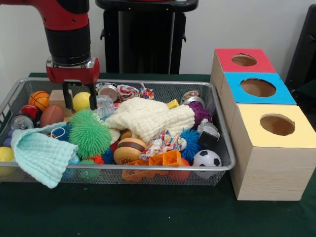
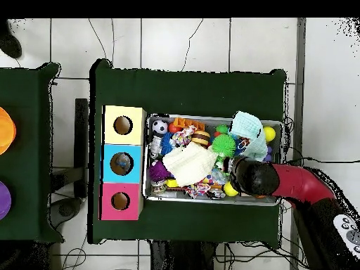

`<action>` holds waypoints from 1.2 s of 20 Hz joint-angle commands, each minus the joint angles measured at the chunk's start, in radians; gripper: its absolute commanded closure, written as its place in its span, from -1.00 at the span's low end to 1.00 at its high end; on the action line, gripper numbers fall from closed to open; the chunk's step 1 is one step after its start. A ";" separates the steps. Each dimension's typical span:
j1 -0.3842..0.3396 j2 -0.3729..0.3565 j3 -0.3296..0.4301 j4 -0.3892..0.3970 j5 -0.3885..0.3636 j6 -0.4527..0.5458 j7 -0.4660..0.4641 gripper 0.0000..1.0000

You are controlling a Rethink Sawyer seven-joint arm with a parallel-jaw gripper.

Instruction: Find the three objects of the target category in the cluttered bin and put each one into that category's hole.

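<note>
Front view: red-and-black arm's gripper hangs over far left corner of wire mesh bin, black fingers parted, nothing between them, tips just beside small yellow ball. Orange basketball, green spiky ball, cream knitted cloth, soccer ball lie in clutter. Wooden boxes stand beside bin: red-topped, blue-topped, yellow-topped, each with round hole.

Overhead view: arm covers gripper; finger state cannot be told here. Blue box's hole holds something, unclear what.

One wire bin, three holed boxes, two cloths, one soccer ball.
</note>
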 commanded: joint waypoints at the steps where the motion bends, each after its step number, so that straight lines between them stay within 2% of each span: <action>1: 0.019 -0.019 0.014 0.110 0.009 0.042 0.012 -1.00; 11: 0.016 -0.033 0.005 0.182 0.011 -0.010 0.056 -1.00; 24: 0.009 0.000 -0.001 0.166 -0.006 -0.039 0.049 -1.00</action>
